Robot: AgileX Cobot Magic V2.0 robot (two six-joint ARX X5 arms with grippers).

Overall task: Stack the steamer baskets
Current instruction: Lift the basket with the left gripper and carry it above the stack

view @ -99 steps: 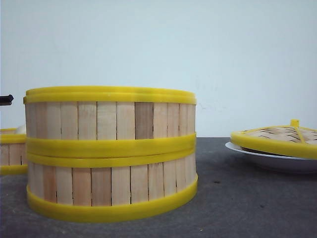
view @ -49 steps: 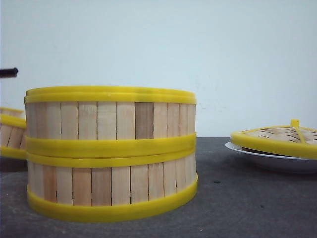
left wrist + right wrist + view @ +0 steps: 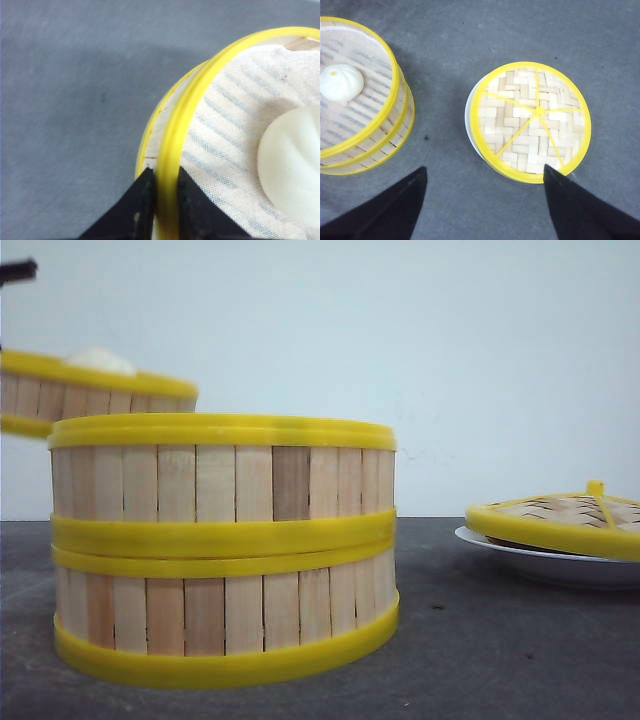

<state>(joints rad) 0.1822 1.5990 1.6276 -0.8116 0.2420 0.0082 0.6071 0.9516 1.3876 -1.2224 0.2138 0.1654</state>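
Observation:
Two steamer baskets stand stacked on the dark table: the upper one [image 3: 224, 475] on the lower one [image 3: 226, 625]; the right wrist view shows the stack [image 3: 357, 95] with a white bun [image 3: 341, 82] inside. A third steamer basket [image 3: 95, 397] hangs tilted in the air behind and left of the stack, a white bun [image 3: 100, 361] showing above its rim. My left gripper [image 3: 165, 175] is shut on that basket's yellow rim [image 3: 172, 145], one finger inside, one outside; its cloth liner and bun [image 3: 292, 170] show. My right gripper [image 3: 485, 172] is open above bare table.
A flat woven lid with a yellow rim [image 3: 560, 515] lies on a white plate [image 3: 545, 562] at the right, seen from above in the right wrist view as lid [image 3: 530, 120]. Dark grey table [image 3: 480, 640] lies between stack and plate.
The third basket has risen from table level at the far left to above the stack's top rim and shifted right. The left arm's dark part moved up with it.

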